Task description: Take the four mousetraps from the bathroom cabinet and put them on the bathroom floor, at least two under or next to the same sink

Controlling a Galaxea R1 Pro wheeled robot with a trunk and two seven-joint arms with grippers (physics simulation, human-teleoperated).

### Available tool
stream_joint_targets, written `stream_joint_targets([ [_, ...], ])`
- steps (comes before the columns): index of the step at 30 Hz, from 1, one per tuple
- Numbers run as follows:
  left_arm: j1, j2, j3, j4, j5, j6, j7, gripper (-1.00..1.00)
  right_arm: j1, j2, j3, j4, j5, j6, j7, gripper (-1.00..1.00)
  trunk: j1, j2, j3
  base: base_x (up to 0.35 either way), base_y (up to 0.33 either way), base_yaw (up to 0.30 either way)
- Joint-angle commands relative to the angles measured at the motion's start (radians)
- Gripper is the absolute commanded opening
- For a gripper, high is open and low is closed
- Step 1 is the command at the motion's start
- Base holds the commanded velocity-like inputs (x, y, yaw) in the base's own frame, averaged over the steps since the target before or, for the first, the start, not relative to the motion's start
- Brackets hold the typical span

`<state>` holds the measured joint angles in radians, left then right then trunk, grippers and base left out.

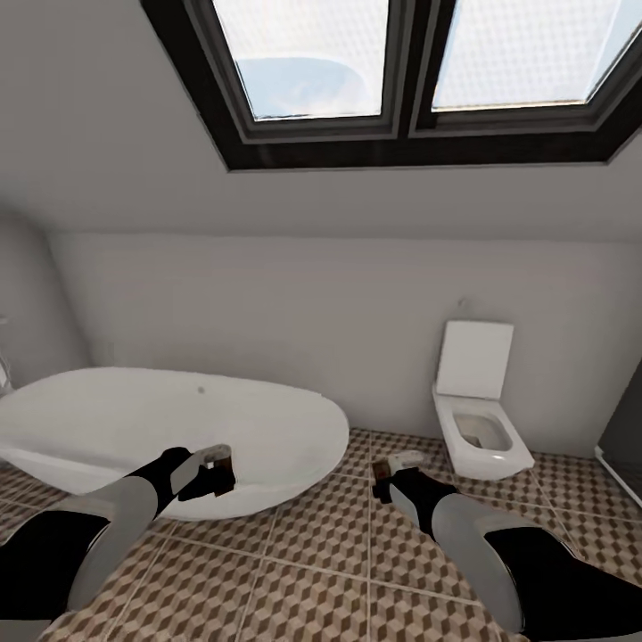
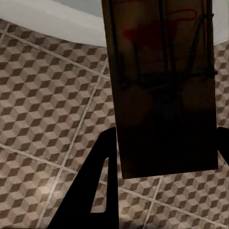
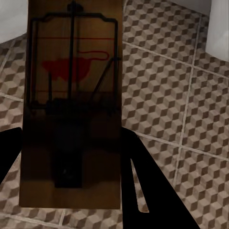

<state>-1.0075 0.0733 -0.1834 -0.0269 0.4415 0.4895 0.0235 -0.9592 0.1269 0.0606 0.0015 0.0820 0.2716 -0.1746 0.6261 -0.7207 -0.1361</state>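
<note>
Each of my grippers holds one mousetrap above the bathroom floor (image 1: 339,535). In the left wrist view a tan mousetrap (image 2: 164,86) with dark wire and a red mark sits between the black fingers (image 2: 102,191) of my left gripper (image 2: 164,157), which is shut on it. My right gripper (image 3: 71,157) is shut on another mousetrap (image 3: 74,105) in the same way. In the head view my left gripper (image 1: 214,468) hovers by the bathtub's near rim, and my right gripper (image 1: 390,473) hangs over the tiles left of the toilet. The cabinet and the sink are out of view.
A white rounded bathtub (image 1: 107,419) fills the left side, close to my left arm. A white toilet (image 1: 477,419) with its lid up stands against the far wall at right. A dark panel (image 1: 624,428) edges the far right. Patterned tiles lie between tub and toilet.
</note>
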Motion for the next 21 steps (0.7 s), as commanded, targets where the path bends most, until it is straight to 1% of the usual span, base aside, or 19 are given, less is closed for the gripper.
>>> stream_joint_targets([
  [1, 0.000, 0.000, -0.008, -0.002, 0.008, 0.006, 0.004, -1.00, -0.001, 0.000, 0.005, 0.000, 0.005, 0.006, -0.002, -1.00, 0.000, -0.001, -0.002, 0.000, 0.000, 0.288],
  [21, 0.000, -0.002, -0.006, -0.004, 0.010, 0.009, 0.007, -1.00, -0.001, 0.000, 0.005, 0.000, 0.005, 0.006, -0.002, -1.00, 0.000, -0.001, -0.002, 0.000, 0.000, 0.288],
])
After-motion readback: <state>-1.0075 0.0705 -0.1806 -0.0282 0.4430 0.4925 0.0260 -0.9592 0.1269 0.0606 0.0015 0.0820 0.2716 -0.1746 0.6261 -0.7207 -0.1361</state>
